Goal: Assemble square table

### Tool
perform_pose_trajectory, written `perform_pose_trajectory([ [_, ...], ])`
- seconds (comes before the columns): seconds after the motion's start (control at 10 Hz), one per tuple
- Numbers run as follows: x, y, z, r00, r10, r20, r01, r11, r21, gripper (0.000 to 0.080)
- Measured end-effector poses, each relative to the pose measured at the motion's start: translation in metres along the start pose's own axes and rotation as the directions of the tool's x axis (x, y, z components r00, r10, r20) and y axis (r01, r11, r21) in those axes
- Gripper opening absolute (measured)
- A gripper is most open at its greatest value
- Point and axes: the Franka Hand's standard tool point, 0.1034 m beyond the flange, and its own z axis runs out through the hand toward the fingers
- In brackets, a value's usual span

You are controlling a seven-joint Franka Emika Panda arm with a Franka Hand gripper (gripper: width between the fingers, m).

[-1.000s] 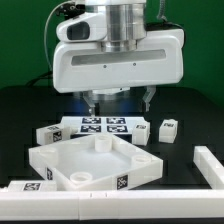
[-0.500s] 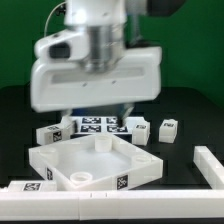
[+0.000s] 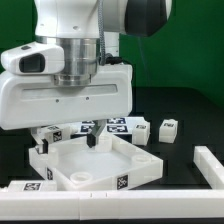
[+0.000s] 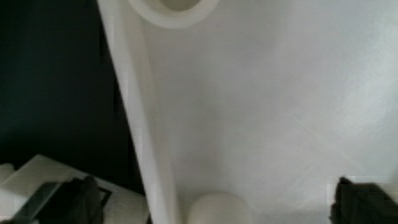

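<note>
The white square tabletop (image 3: 140,172) lies on the dark table with its raised rim up; round sockets show at its front (image 3: 78,179) and back (image 3: 103,143). My gripper (image 3: 67,145) hangs open and empty over the tabletop's back corner on the exterior view's left. One dark fingertip (image 3: 92,141) hangs above the tabletop, higher than the rim. In the wrist view the gripper (image 4: 217,203) straddles the tabletop's rim (image 4: 151,120), with a round socket (image 4: 175,8) further along it. Loose tagged legs lie behind (image 3: 168,129) (image 3: 138,128); another (image 3: 48,134) is partly hidden by my gripper.
The marker board (image 3: 112,125) lies behind the tabletop, partly hidden by the arm. A long white bar (image 3: 210,165) runs along the exterior view's right, and another (image 3: 60,209) lies along the front edge.
The arm has swung to the exterior view's left and come lower, from above the marker board to over the tabletop's back left corner. The parts have not moved.
</note>
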Motion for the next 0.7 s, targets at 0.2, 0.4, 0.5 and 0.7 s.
perform_pose_trajectory([
  [0.2, -0.006, 0.006, 0.013, 1.000, -0.017, 0.005, 0.017, 1.000, -0.011, 0.0649],
  [0.4, -0.014, 0.011, 0.039, 1.000, -0.018, 0.006, 0.018, 0.999, -0.039, 0.0649],
  [0.5, -0.016, 0.010, 0.043, 1.000, -0.025, 0.006, 0.025, 0.999, -0.038, 0.0649],
  [0.7, -0.019, 0.013, 0.044, 1.000, -0.023, 0.003, 0.023, 0.999, -0.038, 0.0649],
])
